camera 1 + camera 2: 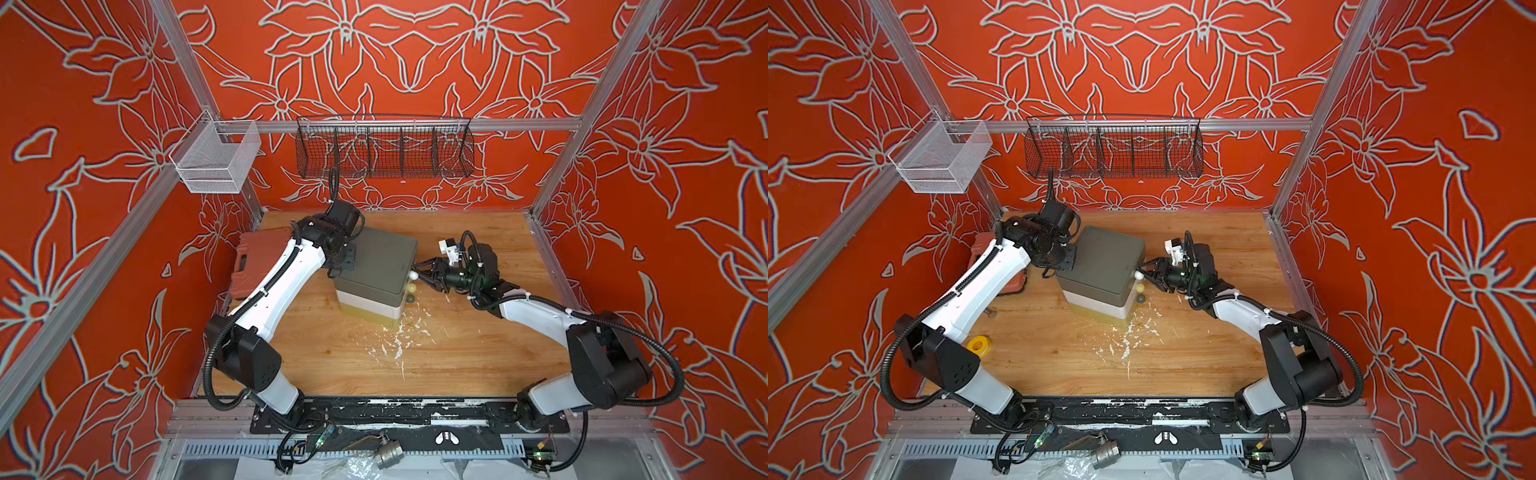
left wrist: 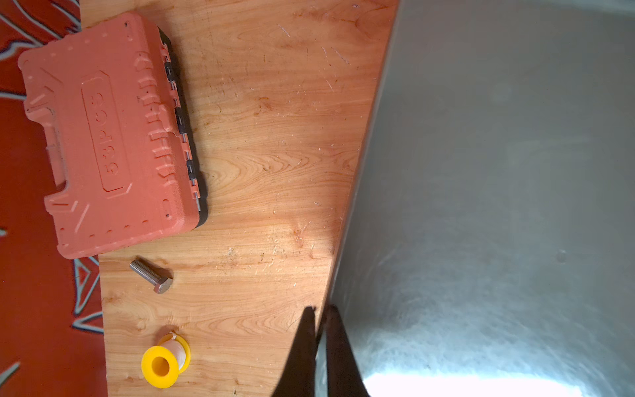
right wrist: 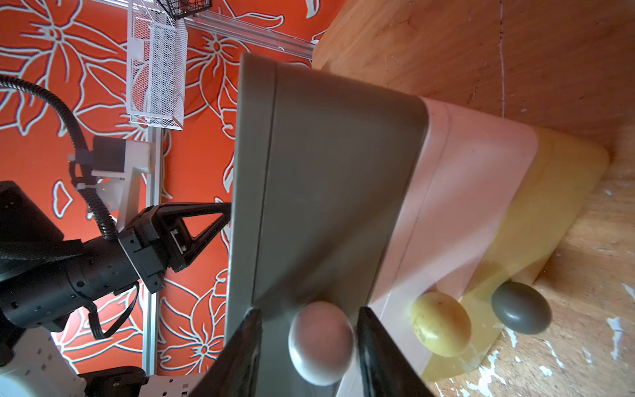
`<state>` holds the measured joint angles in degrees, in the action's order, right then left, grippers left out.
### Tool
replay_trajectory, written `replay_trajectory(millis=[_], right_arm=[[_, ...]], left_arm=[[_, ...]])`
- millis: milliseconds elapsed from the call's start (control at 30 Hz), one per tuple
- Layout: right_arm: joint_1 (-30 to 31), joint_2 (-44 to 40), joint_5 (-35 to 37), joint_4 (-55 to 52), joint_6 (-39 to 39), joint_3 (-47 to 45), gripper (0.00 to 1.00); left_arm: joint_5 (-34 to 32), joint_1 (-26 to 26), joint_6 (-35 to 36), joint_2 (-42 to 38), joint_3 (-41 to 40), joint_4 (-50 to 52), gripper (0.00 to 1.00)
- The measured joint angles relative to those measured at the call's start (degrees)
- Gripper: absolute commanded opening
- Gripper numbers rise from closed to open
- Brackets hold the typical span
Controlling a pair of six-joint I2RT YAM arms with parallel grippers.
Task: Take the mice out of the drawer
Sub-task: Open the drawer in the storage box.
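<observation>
Reaching in low and level from the side, the right fingers (image 3: 240,354) stand narrow around the round white knob (image 3: 321,343) of the grey top drawer (image 3: 326,189), one nearly touching it, one with a gap. The left arm stretches forward, wrist bent, left fingers (image 2: 302,350) pressed together at the stack's left edge. Smooth plastic with rounded corners: below sit a white drawer (image 3: 464,192) and a yellow drawer (image 3: 549,213), all closed on the wooden worktop (image 1: 457,353); the mice cannot be seen
</observation>
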<state>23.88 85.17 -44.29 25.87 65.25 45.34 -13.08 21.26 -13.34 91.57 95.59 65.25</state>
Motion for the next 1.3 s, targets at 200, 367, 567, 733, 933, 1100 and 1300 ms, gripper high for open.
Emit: replay_trajectory(millis=[200, 367, 567, 733, 933, 1100, 1300], right_arm=[[0.44, 0.02, -0.31, 0.42, 0.20, -0.92, 0.41], [0.63, 0.74, -1.09, 1.51, 0.61, -1.27, 0.36], [0.61, 0.74, -1.31, 1.70, 0.31, -1.27, 0.32], [0.33, 0.42, -1.25, 1.05, -0.31, -1.27, 0.31], [-1.73, -3.32, -1.64, -1.40, -1.25, -3.72, 0.29], [-4.55, -7.67, -2.75, -4.70, -2.36, -6.19, 0.30], [-8.24, -13.70, -3.43, -12.15, -5.14, -7.72, 0.29]], left_arm=[[-0.20, 0.00, -0.39, 0.00, -0.02, -0.02, 0.08], [-0.20, 0.00, -0.87, 0.00, -0.04, -0.07, 0.09], [-0.37, 0.02, -1.31, 0.00, -0.57, -0.57, 0.11], [-0.70, 0.11, -1.75, 0.00, -0.68, -0.66, 0.13], [-1.07, 0.20, -2.47, 0.00, -0.81, -0.81, 0.13], [-1.31, 0.24, -2.97, -0.02, -0.92, -0.98, 0.13], [-1.53, 0.33, -3.28, -0.31, -1.42, -1.51, 0.13]])
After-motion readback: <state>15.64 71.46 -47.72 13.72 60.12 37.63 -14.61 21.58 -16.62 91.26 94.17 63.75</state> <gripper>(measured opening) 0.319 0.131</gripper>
